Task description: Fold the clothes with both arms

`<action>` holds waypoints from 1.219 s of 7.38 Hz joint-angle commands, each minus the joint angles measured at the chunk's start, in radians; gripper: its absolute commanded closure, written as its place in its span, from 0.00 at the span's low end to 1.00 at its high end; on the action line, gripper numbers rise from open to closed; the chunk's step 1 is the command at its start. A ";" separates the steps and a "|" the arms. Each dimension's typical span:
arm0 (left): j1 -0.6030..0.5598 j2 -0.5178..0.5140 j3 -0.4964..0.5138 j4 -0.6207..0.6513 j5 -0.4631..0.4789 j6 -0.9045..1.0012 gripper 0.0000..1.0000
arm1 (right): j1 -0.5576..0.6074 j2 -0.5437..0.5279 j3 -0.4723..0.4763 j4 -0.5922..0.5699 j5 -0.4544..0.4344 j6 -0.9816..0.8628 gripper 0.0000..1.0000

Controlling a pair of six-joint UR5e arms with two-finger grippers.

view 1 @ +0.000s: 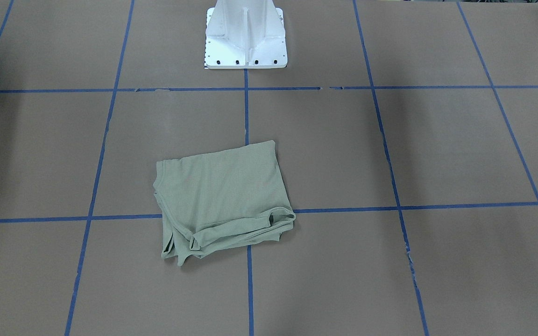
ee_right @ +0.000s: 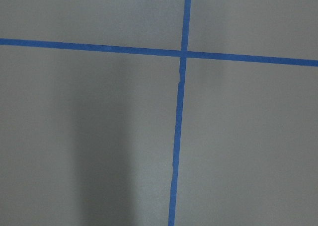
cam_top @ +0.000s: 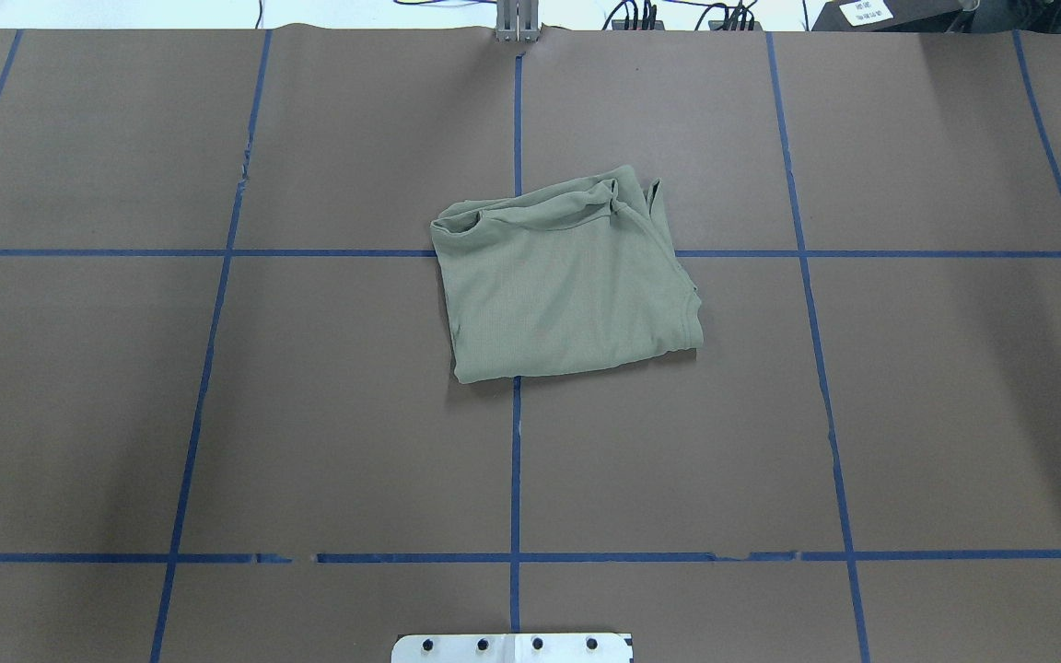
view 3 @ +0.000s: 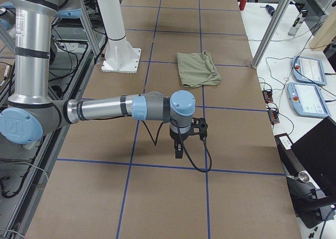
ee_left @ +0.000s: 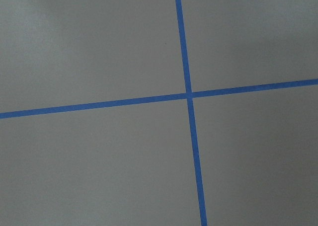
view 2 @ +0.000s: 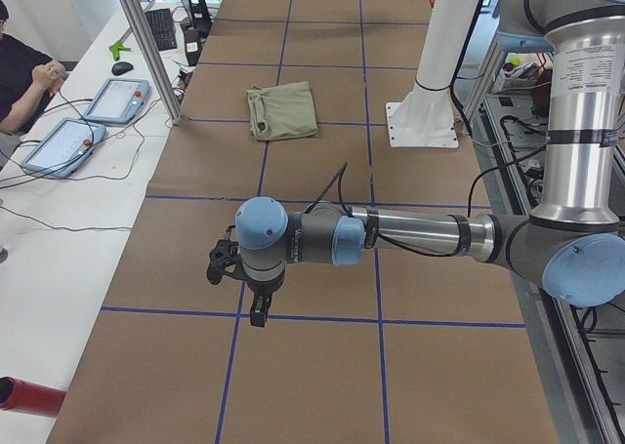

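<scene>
The pale sage-green shirt (view 1: pixel 222 200) lies folded into a compact rectangle on the brown table, near the centre blue line; it also shows in the overhead view (cam_top: pixel 567 276) and in both side views (view 2: pixel 281 110) (view 3: pixel 198 68). Neither arm touches it. The left arm reaches over the table's left end, its gripper (view 2: pixel 257 310) pointing down, far from the shirt. The right arm does the same at the right end with its gripper (view 3: pixel 178 152). Both grippers show only in side views, so I cannot tell whether they are open or shut. Both wrist views show only paper and blue tape.
The white base pedestal (view 1: pixel 245 37) stands at the robot side of the table. Blue tape lines (cam_top: pixel 516 442) grid the brown paper. A seated operator (view 2: pixel 20 83) and teach pendants (view 2: pixel 98 102) (view 3: pixel 310 71) are beside the table, with metal posts (view 2: pixel 146 44).
</scene>
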 commanded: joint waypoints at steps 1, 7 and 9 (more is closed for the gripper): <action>0.002 -0.001 -0.020 0.001 0.001 0.000 0.00 | 0.000 0.000 -0.001 0.000 -0.002 0.004 0.00; 0.000 0.004 -0.030 0.003 0.005 -0.002 0.00 | 0.000 0.000 0.000 0.000 0.000 0.004 0.00; 0.000 0.005 -0.030 0.003 0.007 -0.002 0.00 | 0.000 -0.001 0.000 0.000 0.000 0.004 0.00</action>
